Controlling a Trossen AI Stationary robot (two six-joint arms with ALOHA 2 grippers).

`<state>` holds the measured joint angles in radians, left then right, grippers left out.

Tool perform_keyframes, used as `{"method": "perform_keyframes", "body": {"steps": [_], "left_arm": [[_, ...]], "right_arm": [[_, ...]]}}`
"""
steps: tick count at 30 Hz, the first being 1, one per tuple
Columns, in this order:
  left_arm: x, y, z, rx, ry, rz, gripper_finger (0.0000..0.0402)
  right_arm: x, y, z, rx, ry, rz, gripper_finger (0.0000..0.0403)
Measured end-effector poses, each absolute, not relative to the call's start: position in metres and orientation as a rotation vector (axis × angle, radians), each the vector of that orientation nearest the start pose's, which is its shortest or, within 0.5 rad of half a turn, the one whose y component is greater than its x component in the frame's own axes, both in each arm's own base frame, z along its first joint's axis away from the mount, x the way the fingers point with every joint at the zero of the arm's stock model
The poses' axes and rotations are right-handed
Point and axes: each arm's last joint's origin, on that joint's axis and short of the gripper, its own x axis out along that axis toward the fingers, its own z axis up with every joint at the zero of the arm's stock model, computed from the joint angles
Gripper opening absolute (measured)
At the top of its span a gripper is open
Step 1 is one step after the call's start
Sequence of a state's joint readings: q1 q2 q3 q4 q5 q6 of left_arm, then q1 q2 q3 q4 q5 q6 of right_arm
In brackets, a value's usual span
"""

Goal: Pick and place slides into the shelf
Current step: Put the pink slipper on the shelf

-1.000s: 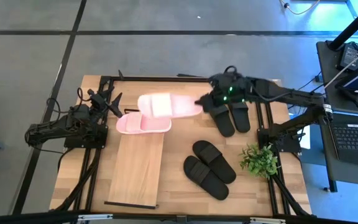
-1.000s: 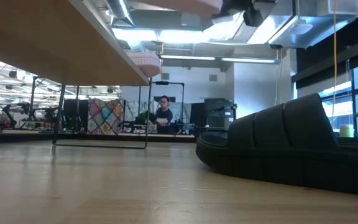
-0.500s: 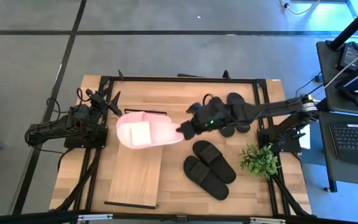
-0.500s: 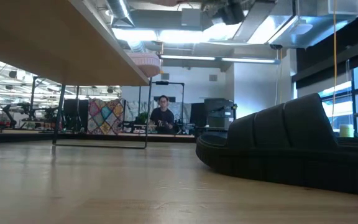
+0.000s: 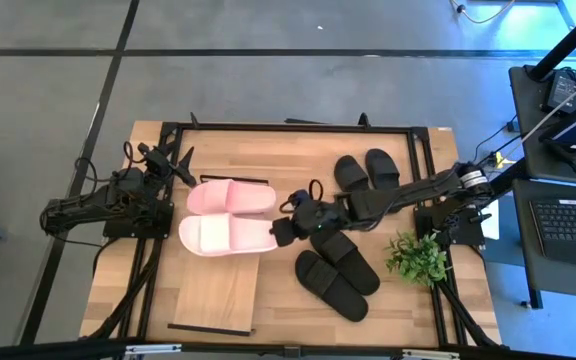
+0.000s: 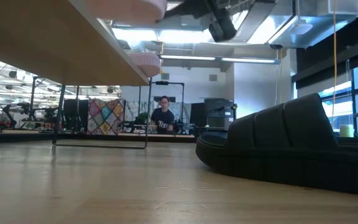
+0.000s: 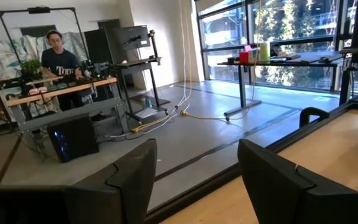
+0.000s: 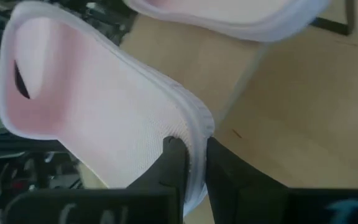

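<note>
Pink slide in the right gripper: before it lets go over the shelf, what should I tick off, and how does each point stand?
1. Grip: the right gripper has its fingers pinched on the heel rim of the held pink slide: ok.
2. Position: in the high view the slide lies across the shelf plank's far end, beside the other pink slide: ok.
3. Sole resting on the plank: cannot tell; the low view shows only its underside edge.
4. Overhang: both ends of the slide reach past the plank's sides: not ok.
5. Left gripper parked at the table's left edge, fingers open, out of the way: ok.
6. Black slides untouched on the tabletop: ok.
</note>
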<state>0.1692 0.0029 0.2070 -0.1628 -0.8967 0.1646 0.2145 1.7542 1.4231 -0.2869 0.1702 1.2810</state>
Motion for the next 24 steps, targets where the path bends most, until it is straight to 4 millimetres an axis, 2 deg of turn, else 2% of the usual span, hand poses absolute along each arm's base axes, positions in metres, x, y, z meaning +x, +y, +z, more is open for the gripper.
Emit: {"method": "perform_keyframes", "body": {"steps": [6,24], "left_arm": [[0.065,0.034,0.216,0.134,0.048,1.066,0.0217],[0.065,0.034,0.216,0.134,0.048,1.067,0.0217]], "right_arm": [[0.397,0.081,0.271,1.143,0.550,-0.380,0.0045],[0.399,0.071,0.270,1.140,0.516,-0.432,0.0045]]}}
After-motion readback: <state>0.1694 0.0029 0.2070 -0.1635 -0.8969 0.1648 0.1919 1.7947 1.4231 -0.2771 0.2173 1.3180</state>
